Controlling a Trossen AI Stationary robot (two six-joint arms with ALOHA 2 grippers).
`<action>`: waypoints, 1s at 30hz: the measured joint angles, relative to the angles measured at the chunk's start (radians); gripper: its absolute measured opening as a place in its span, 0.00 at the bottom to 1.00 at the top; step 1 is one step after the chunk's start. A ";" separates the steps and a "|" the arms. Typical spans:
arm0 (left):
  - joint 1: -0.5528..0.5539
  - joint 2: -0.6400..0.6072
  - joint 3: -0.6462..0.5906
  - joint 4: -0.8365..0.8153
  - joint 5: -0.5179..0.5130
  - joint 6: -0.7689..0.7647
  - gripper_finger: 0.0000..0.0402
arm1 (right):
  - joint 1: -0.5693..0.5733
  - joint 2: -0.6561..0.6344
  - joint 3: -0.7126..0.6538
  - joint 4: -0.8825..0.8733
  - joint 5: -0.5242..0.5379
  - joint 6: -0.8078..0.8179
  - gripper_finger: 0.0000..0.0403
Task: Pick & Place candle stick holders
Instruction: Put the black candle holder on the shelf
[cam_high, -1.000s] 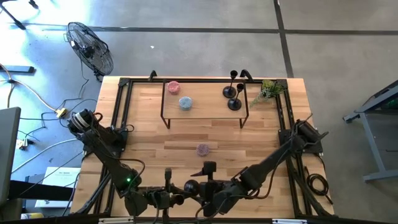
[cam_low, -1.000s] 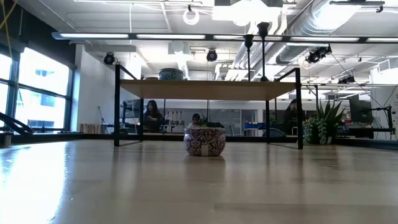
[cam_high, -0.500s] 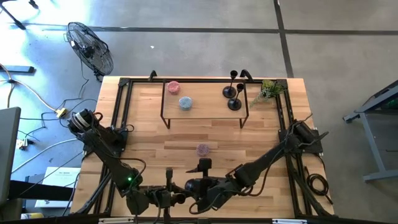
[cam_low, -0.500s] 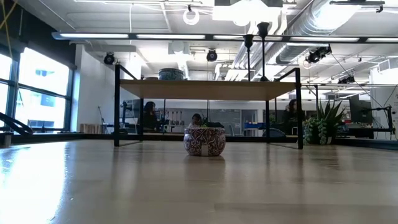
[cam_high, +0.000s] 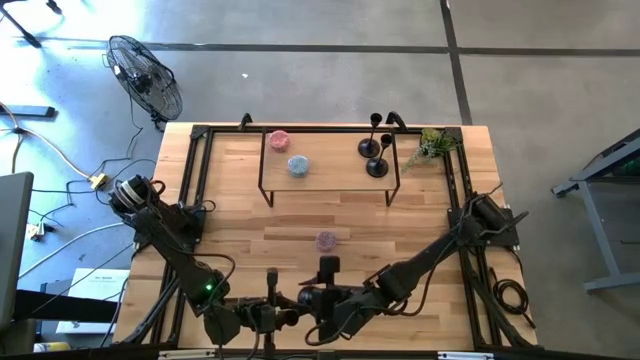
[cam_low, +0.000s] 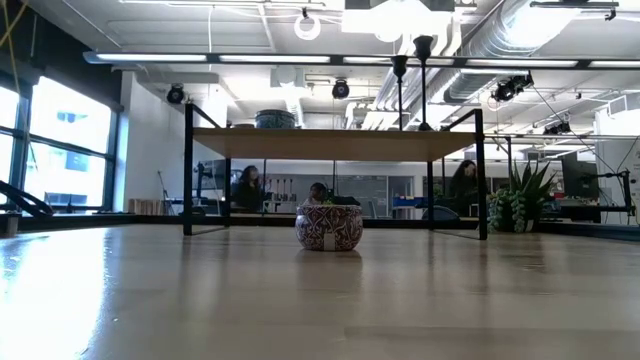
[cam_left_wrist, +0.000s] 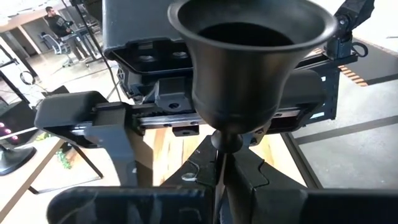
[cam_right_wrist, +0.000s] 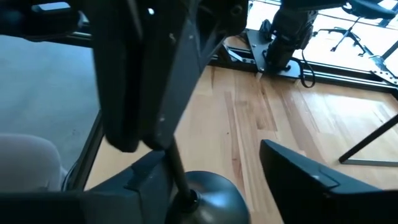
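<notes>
High view: the right end effector (cam_high: 318, 300) has slid across to meet the left end effector (cam_high: 285, 312) and begun narrowing its jaws, which looks like a handover starting.

The left end effector is clamped on the thin stem of the held candle stick holder (cam_left_wrist: 249, 74), cup end toward its wrist. The holder's domed base (cam_right_wrist: 208, 198) sits between the right end effector's fingers (cam_right_wrist: 298, 177), which stand apart on either side without gripping, so the transfer is not yet secured. Two other candle stick holders (cam_high: 374, 155) stand on the raised shelf (cam_high: 330, 175), well apart from both end effectors, across the surface (cam_high: 420, 230).
</notes>
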 joint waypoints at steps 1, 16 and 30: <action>0.000 0.000 0.000 0.000 0.000 0.000 0.02 | 0.000 0.000 0.000 0.001 -0.006 -0.001 0.53; 0.001 0.000 0.000 -0.015 0.011 -0.004 0.02 | 0.002 0.000 0.000 0.006 -0.079 -0.071 0.03; -0.002 0.000 0.000 -0.023 0.001 0.014 0.23 | 0.000 0.000 0.000 0.022 -0.077 -0.059 0.03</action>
